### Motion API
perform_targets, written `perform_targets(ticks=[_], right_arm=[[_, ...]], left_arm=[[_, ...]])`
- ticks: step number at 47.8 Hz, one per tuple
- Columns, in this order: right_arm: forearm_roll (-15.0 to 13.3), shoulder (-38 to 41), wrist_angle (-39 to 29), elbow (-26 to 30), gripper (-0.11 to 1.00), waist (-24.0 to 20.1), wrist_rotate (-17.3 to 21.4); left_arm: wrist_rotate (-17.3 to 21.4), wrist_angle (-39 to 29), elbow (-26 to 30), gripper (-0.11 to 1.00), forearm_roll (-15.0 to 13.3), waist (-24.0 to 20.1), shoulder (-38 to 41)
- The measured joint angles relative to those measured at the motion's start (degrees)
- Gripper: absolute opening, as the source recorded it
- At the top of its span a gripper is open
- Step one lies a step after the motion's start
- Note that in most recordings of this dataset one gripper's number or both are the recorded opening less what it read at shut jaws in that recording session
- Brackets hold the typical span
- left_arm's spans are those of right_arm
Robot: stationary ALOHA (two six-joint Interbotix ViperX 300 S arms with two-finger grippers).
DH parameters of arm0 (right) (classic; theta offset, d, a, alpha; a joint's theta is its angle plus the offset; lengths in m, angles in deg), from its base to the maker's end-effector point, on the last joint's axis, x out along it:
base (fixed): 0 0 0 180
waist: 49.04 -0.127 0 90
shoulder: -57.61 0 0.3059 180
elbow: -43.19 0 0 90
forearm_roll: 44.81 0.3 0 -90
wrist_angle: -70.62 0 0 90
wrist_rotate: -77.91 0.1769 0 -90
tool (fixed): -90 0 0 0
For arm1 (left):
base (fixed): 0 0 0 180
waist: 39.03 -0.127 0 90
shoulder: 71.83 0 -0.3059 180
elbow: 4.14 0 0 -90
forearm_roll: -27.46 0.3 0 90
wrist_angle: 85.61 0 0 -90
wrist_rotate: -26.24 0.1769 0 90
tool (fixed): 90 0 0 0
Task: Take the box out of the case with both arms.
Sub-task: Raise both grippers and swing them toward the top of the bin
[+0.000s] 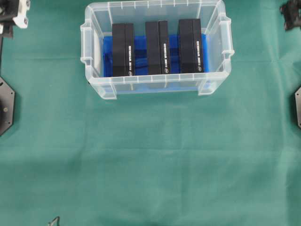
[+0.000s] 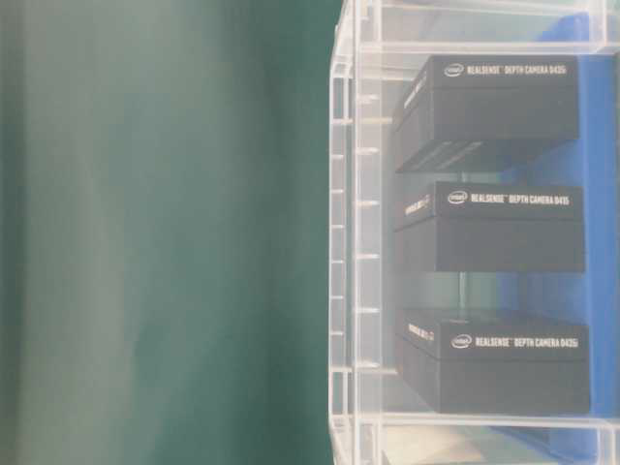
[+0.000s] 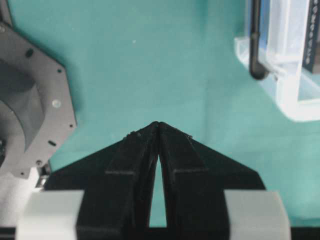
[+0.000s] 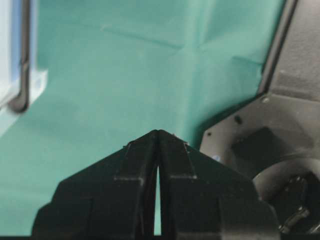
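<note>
Overhead view: three black boxes [image 1: 156, 47] upright in the case [image 1: 155, 87]; left gripper [image 3: 158, 124], right gripper [image 4: 158, 132] pinched together, empty.

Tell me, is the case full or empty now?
Not empty: the case holds three black boxes, standing side by side on its blue sheet, all inside.

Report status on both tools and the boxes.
Left tool shut, empty; right tool shut, empty. Three black RealSense boxes upright in the clear case, untouched. Nothing in the way.
</note>
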Motion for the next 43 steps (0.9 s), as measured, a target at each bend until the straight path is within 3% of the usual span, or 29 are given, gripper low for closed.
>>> perform_targets(ticks=[14, 25, 30, 38, 43], right_arm=[[0.2, -0.1, 1.0, 0.1, 0.0, 0.2, -0.4], [1.8, -0.1, 3.5, 0.1, 0.03, 0.2, -0.4], [1.8, -0.1, 4.3, 0.0, 0.26, 0.1, -0.1], [1.3, 0.1, 4.8, -0.9, 0.79, 0.1, 0.9], [1.1, 0.2, 4.8, -1.4, 0.96, -0.3, 1.8]], left_arm=[[-2.2, 0.0, 0.7, 0.0, -0.1, 0.3, 0.9], [-2.4, 0.9, 0.1, 0.02, -0.5, 2.4, 0.0], [-2.5, 1.0, -0.2, 0.21, -0.5, 2.6, -0.2], [-3.1, 1.2, -0.7, 0.72, -0.5, 3.3, -0.1], [-4.0, 1.2, -0.7, 0.9, -0.5, 3.6, 0.0]])
